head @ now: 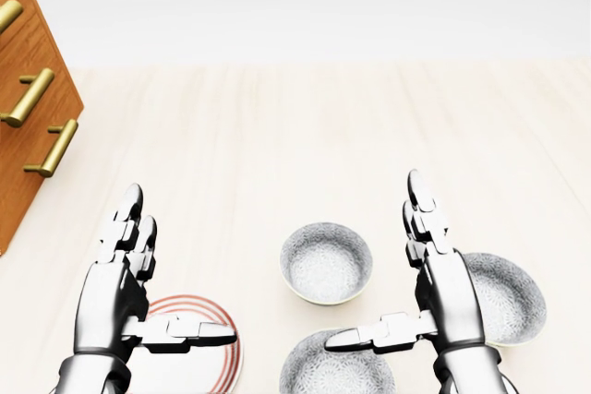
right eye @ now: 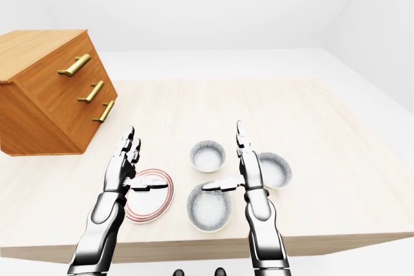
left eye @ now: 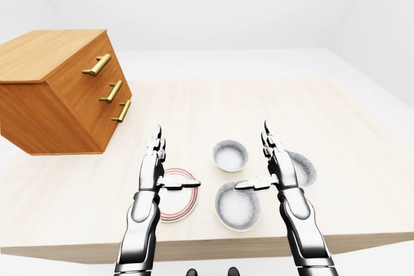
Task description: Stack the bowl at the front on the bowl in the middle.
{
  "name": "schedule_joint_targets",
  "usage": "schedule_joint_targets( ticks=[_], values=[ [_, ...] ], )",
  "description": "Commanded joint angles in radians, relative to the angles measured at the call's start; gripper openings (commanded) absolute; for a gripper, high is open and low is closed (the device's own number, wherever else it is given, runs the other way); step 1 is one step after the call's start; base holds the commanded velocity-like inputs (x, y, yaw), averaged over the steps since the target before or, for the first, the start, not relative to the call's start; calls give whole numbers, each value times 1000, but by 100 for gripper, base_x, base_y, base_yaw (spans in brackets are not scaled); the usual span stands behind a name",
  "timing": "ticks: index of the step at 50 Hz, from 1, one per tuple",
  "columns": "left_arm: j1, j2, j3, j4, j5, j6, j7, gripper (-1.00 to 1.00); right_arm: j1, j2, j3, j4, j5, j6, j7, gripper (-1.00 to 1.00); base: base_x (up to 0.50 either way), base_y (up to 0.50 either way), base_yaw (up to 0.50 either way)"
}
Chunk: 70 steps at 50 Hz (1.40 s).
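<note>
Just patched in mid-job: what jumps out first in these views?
Two silver hands, the left hand and right hand, hover open over the pale table. Between and beside them sit three speckled bowls: the small bowl, the near bowl at the bottom edge and the right bowl partly behind the right hand. A red-ringed plate lies under the left hand; a wooden drawer chest stands upper left.

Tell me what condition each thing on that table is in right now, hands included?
Left hand: open, empty, over the plate.
Right hand: open, empty, between two bowls.
Near bowl: upright, empty, unstacked.
Middle bowl: upright, empty, nothing on it.
Right bowl: upright, partly hidden by the right hand.
Red-ringed plate: flat, empty.
Wooden dresser: drawers shut.
</note>
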Motion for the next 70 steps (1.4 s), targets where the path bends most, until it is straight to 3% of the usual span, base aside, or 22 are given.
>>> schedule_joint_targets(
  ticks=[1,7,19,28,30,33,42,47,50,51,54,60,68,70],
  values=[
    [0,-1,-1,6,-2,-3,-1,100,2,-2,1,7,-9,-12,4,100,32,0,0],
    [6,-3,-8,-14,2,11,1,100,5,-1,2,2,-14,-13,4,100,33,0,0],
    [0,-1,-3,14,1,-10,1,100,12,-1,9,19,-31,-13,5,100,27,0,0],
    [2,0,-2,3,0,-1,1,100,15,-3,11,21,-58,-13,0,100,0,0,0],
    [3,-1,-4,-5,1,7,2,100,12,-8,11,32,-83,-13,-7,100,0,0,0],
    [-1,0,0,11,-1,-5,0,100,10,-11,7,30,-108,-13,-14,100,0,0,0],
    [-5,-1,1,4,-4,10,4,100,-11,-37,-8,76,-250,-13,-65,100,0,0,0],
    [-10,0,5,34,-9,-12,2,100,-15,-47,-15,80,-348,-13,-103,100,0,0,0],
    [-8,0,3,27,-9,-5,3,100,-16,-47,-19,81,-373,-13,-111,100,0,0,0],
    [-11,0,3,42,-9,-16,2,100,-18,-48,-20,74,-385,-13,-113,100,0,0,0],
    [-7,0,2,31,-10,-9,2,100,-24,-52,-25,58,-406,-13,-115,100,0,0,0],
    [-9,1,3,46,-10,-20,0,100,-31,-55,-33,14,-441,-13,-108,100,0,0,0],
    [-6,0,1,34,-10,-8,0,100,-44,-72,-44,-54,-512,-13,-94,100,0,0,0],
    [-11,1,3,52,-11,-21,-2,100,-47,-72,-47,-69,-528,-13,-90,100,0,0,0]
  ],
)
